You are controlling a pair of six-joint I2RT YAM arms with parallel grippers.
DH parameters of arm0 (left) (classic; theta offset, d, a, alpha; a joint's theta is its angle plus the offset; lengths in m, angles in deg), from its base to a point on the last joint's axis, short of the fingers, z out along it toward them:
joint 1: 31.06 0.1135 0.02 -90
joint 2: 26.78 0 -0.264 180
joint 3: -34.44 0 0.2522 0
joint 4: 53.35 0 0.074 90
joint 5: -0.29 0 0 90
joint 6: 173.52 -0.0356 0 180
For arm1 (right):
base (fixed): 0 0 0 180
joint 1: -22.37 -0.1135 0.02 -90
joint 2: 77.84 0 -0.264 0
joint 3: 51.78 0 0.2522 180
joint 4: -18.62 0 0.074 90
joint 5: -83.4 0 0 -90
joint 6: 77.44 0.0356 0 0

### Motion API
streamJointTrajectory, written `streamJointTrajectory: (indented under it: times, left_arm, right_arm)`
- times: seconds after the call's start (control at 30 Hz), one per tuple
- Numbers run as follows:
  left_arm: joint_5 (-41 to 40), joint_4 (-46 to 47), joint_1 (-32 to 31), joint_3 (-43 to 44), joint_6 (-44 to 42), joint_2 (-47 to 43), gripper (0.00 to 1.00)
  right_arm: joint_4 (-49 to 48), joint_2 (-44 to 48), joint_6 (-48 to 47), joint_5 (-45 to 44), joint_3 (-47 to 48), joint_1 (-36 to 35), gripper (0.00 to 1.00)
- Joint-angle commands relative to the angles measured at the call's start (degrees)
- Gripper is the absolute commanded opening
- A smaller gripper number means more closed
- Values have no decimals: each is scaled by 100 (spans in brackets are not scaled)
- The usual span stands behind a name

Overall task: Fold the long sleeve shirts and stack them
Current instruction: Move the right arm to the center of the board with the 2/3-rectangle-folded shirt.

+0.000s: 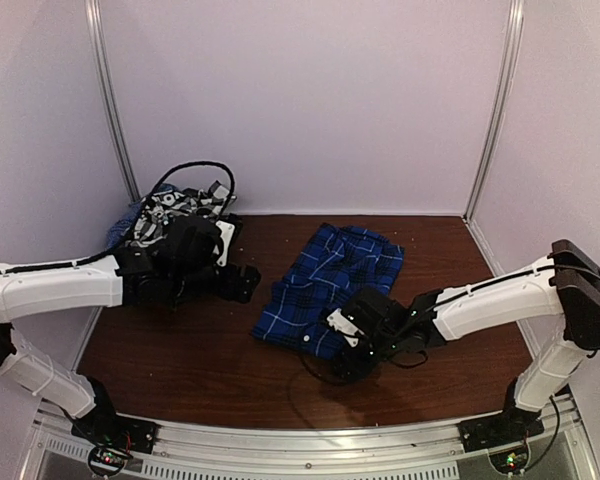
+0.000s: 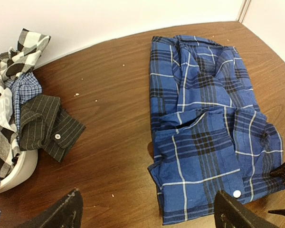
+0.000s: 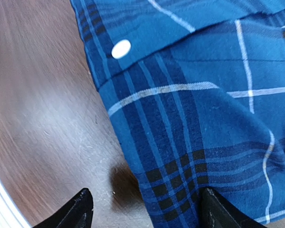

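Observation:
The royal-blue plaid shirt lies partly folded on the table's middle; it also shows in the left wrist view and fills the right wrist view. My right gripper is open at the shirt's near edge, jaws straddling the cloth's corner. My left gripper is open and empty, left of the shirt. A pile of other shirts sits at the back left: black-and-white plaid, dark pinstripe, pale-blue check.
The brown wooden table is ringed by pale walls with metal posts. A white object lies under the pile. A black cable loops over the pile. A metal rail runs along the near edge.

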Motion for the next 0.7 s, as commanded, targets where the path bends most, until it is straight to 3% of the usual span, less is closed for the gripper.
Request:
streamJointTrajectory:
  times: [0.0,0.43,0.67]
  left_arm:
    - [-31,5,19,68,15,97,98]
    - [110,-104,19,67,-381,84,98]
    - [357,32,19,-73,-624,-258,98]
  right_arm:
    - [-306,-127,11,-23,-255,-106,79]
    - [746,-416,-241,-1560,296,-405,79]
    - [957,-700,-360,-1810,479,-422,69]
